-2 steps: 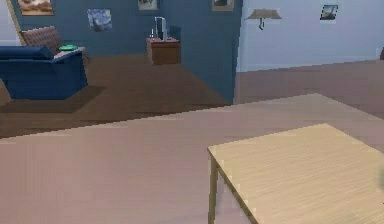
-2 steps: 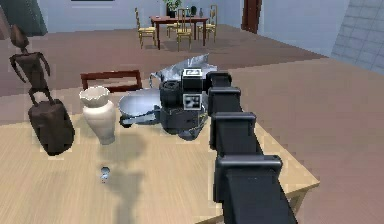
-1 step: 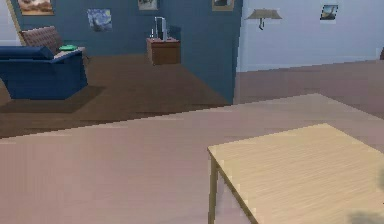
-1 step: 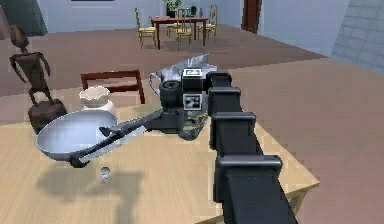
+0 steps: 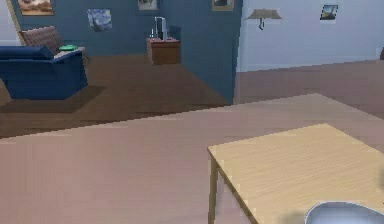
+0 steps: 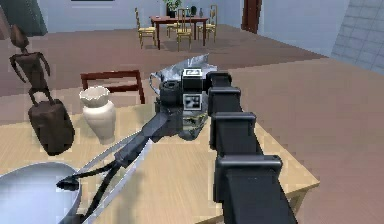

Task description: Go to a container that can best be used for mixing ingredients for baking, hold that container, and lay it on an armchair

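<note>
Table point(image 6: 290, 165) carries statue point(image 6: 42, 100), vase point(image 6: 98, 113), bowl point(image 6: 35, 195) near claw point(image 6: 85, 195).

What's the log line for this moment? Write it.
gripper: at grey bowl on wooden table | hold: cannot tell | blue armchair: forward view's left
</note>
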